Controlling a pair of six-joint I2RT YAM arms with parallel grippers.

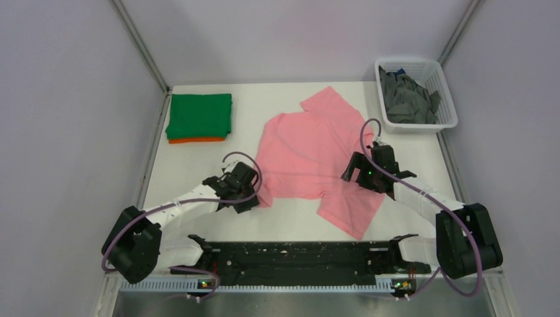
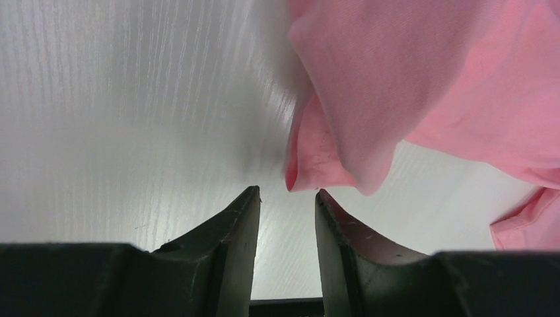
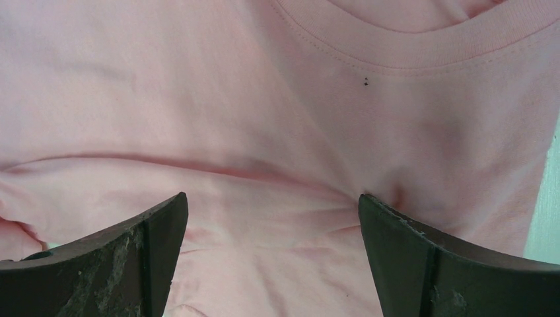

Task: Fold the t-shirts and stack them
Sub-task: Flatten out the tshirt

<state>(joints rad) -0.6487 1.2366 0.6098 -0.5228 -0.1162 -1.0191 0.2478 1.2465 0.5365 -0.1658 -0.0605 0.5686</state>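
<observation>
A light pink t-shirt (image 1: pixel 310 155) lies spread and rumpled in the middle of the table. My left gripper (image 1: pixel 254 195) is open just short of its near left corner, whose hem (image 2: pixel 317 165) hangs right in front of the fingertips. My right gripper (image 1: pixel 353 173) is open wide, pressed down on the pink cloth (image 3: pixel 264 165) just below the collar (image 3: pixel 422 49). A folded green t-shirt (image 1: pixel 199 115) lies on a folded orange one (image 1: pixel 196 140) at the back left. Dark grey t-shirts (image 1: pixel 406 98) fill the basket.
A white lattice basket (image 1: pixel 444 76) stands at the back right corner. Walls close in the table on the left, back and right. A black rail (image 1: pixel 297 257) runs along the near edge between the arm bases.
</observation>
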